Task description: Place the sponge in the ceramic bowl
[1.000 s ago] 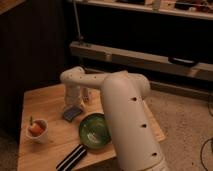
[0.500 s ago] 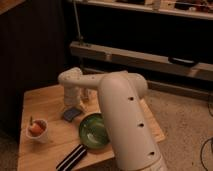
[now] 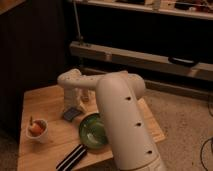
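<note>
The blue-grey sponge point(image 3: 70, 114) lies flat on the wooden table point(image 3: 42, 102), just left of the dark green ceramic bowl point(image 3: 92, 131). My white arm reaches over the bowl from the right and bends down at the wrist. The gripper point(image 3: 73, 103) hangs directly above the sponge, very close to it or touching it. The arm's big link covers the bowl's right side.
A small white cup point(image 3: 38, 130) with an orange thing in it stands near the table's left front edge. A black-and-white striped flat item point(image 3: 73, 157) lies at the front edge below the bowl. Dark shelving runs behind the table.
The arm has shifted slightly left and the wrist has sunk a little over the sponge. Sponge, bowl and cup have not moved.
</note>
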### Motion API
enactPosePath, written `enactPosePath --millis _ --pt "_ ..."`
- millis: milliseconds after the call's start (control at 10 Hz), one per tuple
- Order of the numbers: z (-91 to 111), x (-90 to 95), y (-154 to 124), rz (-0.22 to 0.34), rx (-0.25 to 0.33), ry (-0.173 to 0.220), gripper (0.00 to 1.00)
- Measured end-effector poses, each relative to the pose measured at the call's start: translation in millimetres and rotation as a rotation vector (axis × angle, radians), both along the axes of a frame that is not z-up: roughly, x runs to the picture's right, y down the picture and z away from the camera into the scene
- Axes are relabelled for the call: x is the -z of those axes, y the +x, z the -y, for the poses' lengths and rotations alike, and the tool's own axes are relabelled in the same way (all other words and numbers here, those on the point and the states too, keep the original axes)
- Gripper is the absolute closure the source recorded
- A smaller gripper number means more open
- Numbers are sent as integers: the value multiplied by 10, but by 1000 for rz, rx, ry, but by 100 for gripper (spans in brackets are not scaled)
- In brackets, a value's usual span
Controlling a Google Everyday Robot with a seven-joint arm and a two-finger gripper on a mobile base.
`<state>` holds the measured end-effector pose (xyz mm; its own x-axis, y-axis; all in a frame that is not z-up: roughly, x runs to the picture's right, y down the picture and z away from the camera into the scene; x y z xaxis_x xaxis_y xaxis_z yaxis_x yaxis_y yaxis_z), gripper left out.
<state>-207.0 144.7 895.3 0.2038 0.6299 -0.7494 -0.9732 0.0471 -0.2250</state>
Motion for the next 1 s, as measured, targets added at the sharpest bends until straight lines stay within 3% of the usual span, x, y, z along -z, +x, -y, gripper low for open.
enactPosePath --millis 400,1000 --pt "11 -11 36 -1 19 5 65" --pt "28 -10 53 -3 21 7 66"
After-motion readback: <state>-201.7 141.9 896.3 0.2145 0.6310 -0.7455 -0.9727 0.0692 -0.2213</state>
